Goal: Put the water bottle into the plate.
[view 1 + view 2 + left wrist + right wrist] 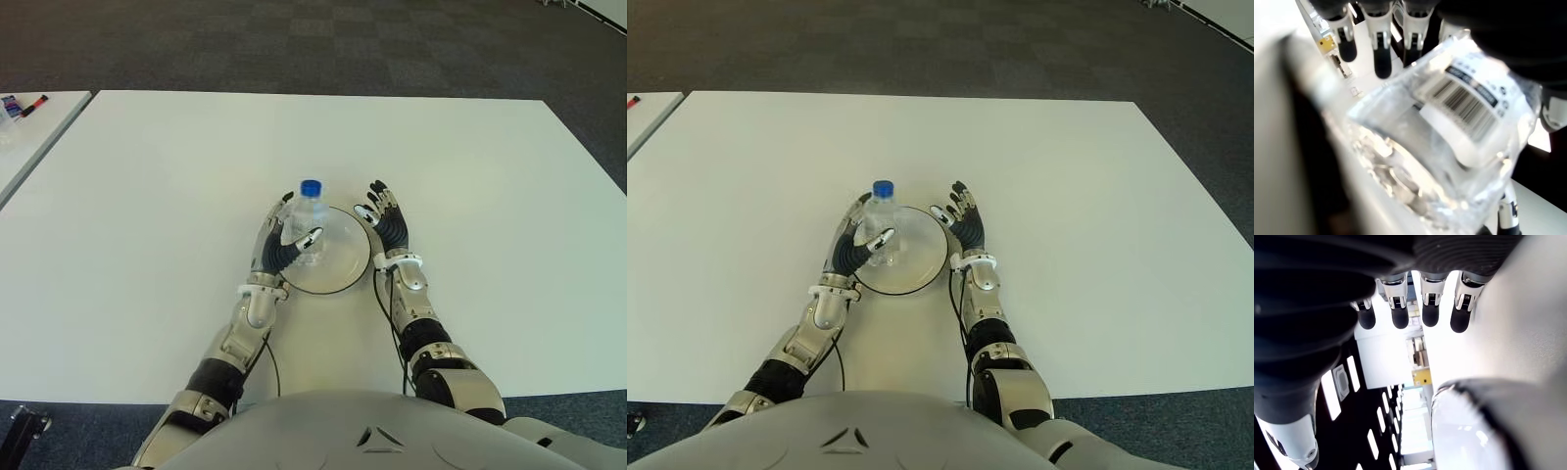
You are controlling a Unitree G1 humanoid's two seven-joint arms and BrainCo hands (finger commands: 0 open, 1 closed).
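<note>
Left hand point(279, 245), letting go of water bottle point(310, 220); bottle upright over plate point(345, 269).

Left hand: fingers nearly straight beside the clear bottle's lower body, thumb across its front; blue cap point(311, 187) stands above the fingers. Bottle's base meets the plate's left part, just inside the hand. Right hand point(389, 223): beyond the plate's far rim from the left hand, fingers straight and spread, holding nothing. White table point(490, 196) under both.

A broad white table point(176, 196) stands on dark checkered carpet point(323, 44). Beyond its left edge, a second white table point(29, 137) carries markers point(24, 104).
</note>
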